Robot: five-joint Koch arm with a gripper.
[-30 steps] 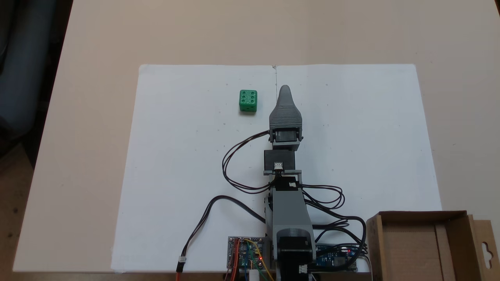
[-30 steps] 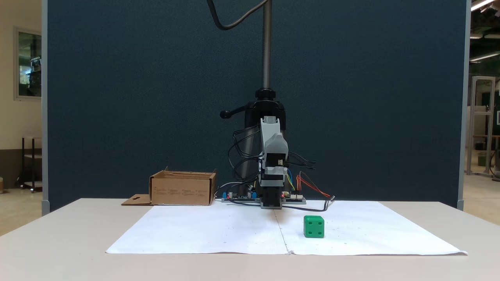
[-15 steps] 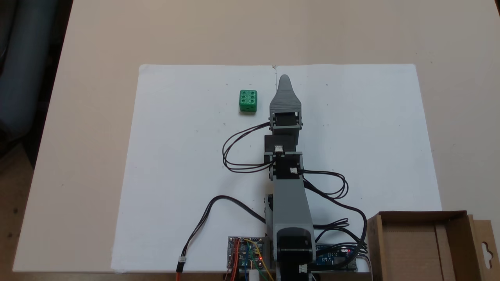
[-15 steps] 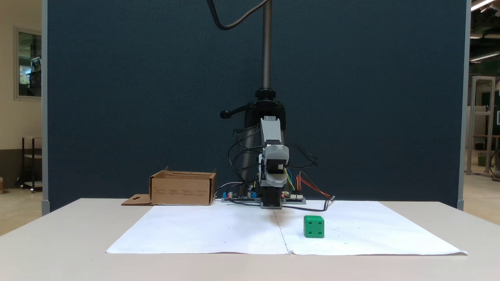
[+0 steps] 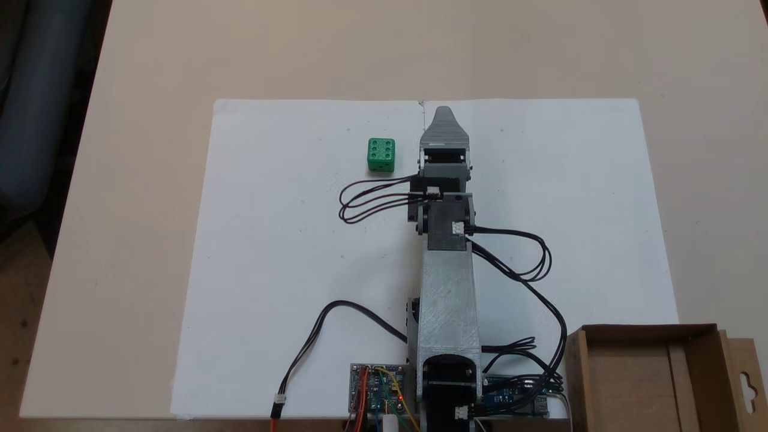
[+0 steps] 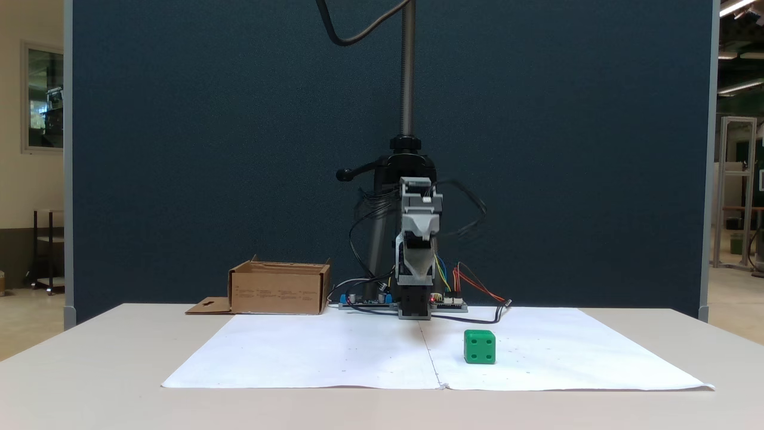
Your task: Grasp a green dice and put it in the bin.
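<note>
On the paper-covered counter (image 5: 270,252), your green dice (image 5: 381,155) sat six-up, just left of the tool (image 5: 444,114) in the top-down fixed view; whether the tool stood wide or narrow, you could not tell

pincer (image 5: 443,112) seen as single grey tip from above, jaws stacked one behind other, gap unreadable. front view: black cables (image 6: 468,222) beside arm motion-blurred. shallow brown cardboard bin (image 5: 645,378) cut off by bottom edge, side flap by right edge. arm base and circuit boards (image 5: 378,396) cropped at bottom edge. beige counter (image 5: 150,180) cropped at top.
</note>
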